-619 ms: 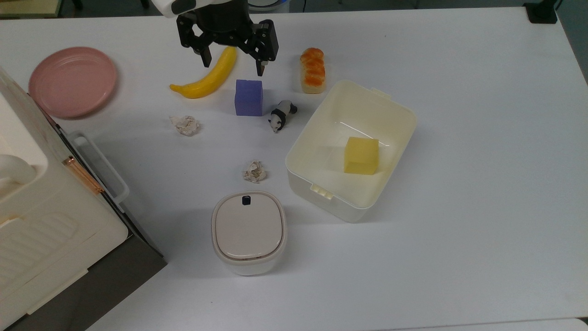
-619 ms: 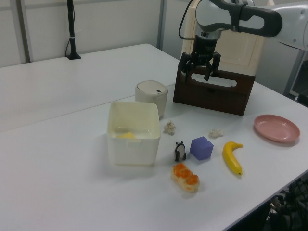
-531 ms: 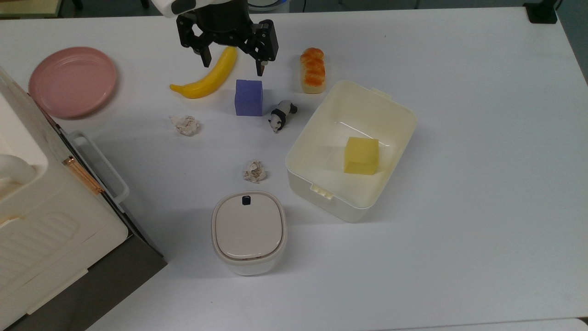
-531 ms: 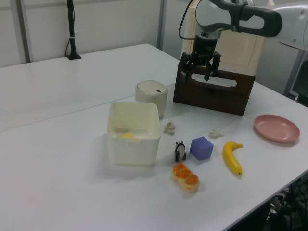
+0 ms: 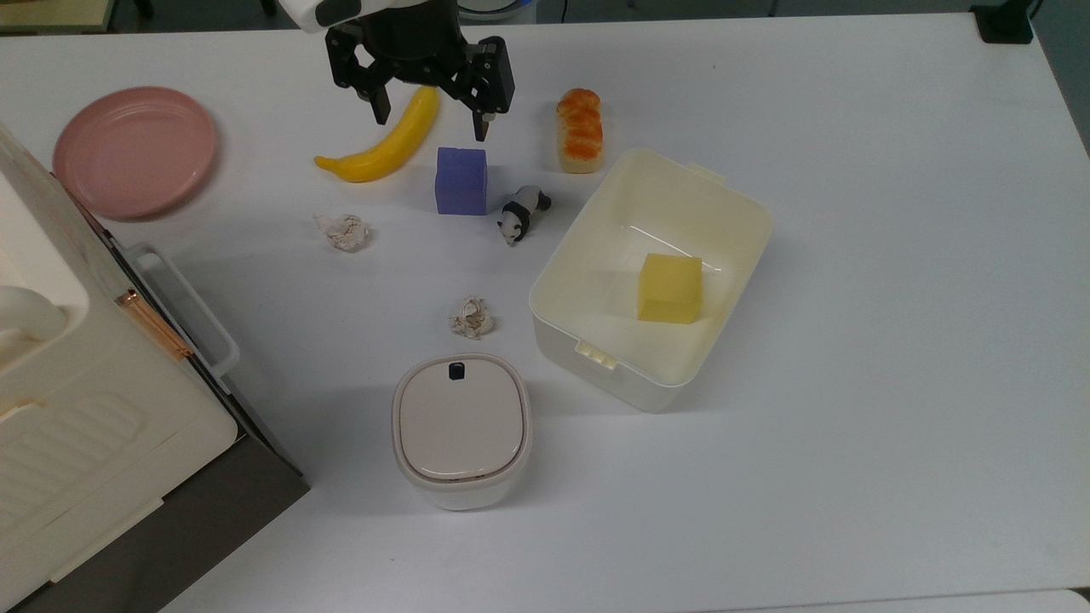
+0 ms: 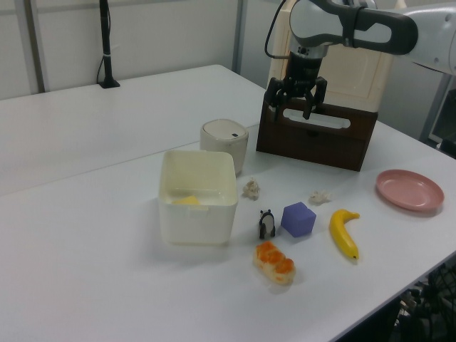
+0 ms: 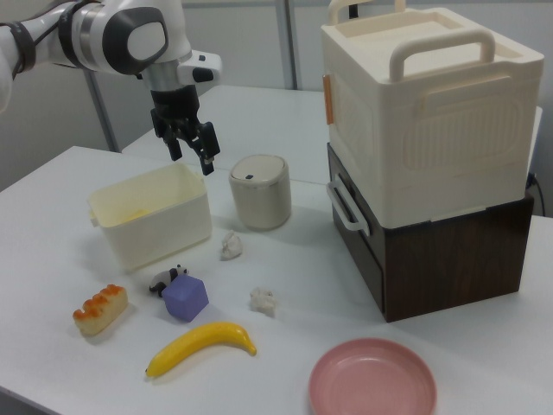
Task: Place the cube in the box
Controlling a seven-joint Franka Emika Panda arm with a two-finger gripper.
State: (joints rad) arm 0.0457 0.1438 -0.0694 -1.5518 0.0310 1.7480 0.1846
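Observation:
The blue-purple cube [image 5: 461,180] [image 6: 298,219] [image 7: 185,298] rests on the white table between a banana and a small panda figure. The cream-white box [image 5: 596,217] [image 6: 196,210] [image 7: 160,229] stands open to the top view's right of it, with a pale yellow cube [image 5: 670,288] inside. My gripper [image 5: 431,123] [image 6: 292,108] [image 7: 190,157] hangs well above the table. In the top view it sits just beyond the cube, over the banana's tip. It is open, with its fingers spread wide and nothing between them.
Around the cube lie a banana [image 5: 383,145], a bread roll [image 5: 580,129], a panda figure [image 5: 521,213] and two crumpled paper balls [image 5: 342,231] [image 5: 471,317]. A lidded bin [image 5: 461,430], a pink plate [image 5: 134,151] and a cream case on a dark cabinet [image 7: 432,156] stand nearby.
The gripper has not moved, still open. Nothing on the table has moved.

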